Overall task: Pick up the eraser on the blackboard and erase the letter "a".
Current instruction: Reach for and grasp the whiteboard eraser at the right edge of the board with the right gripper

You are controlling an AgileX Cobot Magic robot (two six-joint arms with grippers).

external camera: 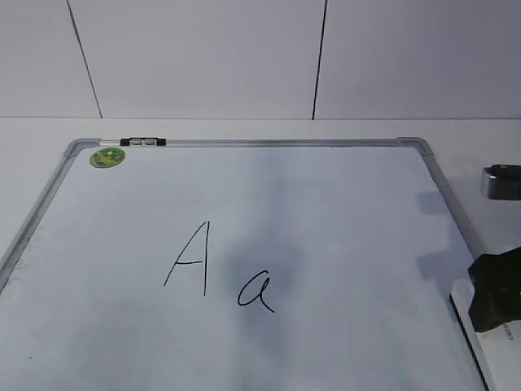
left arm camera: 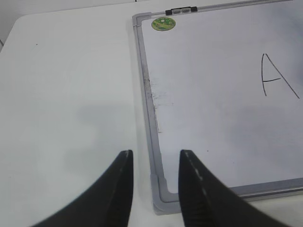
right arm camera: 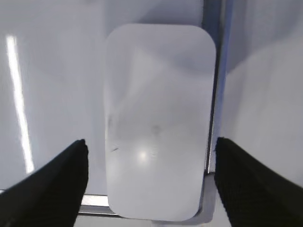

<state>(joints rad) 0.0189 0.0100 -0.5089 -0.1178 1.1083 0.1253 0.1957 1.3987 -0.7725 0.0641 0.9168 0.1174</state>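
Note:
The blackboard is a white dry-erase board with a silver frame and a green sticker. The small cursive letter "a" sits near its middle, right of a tall capital "A". The eraser, a white rounded block, lies on the board's near right corner beside the frame. My right gripper is open, with one finger on each side of the eraser and gaps between them. In the exterior view the right gripper covers part of the eraser. My left gripper is open and empty over the board's near left corner.
The board lies on a white table against a white panelled wall. A black-and-silver clip sits on the far frame. A silver-black part stands off the board's right side.

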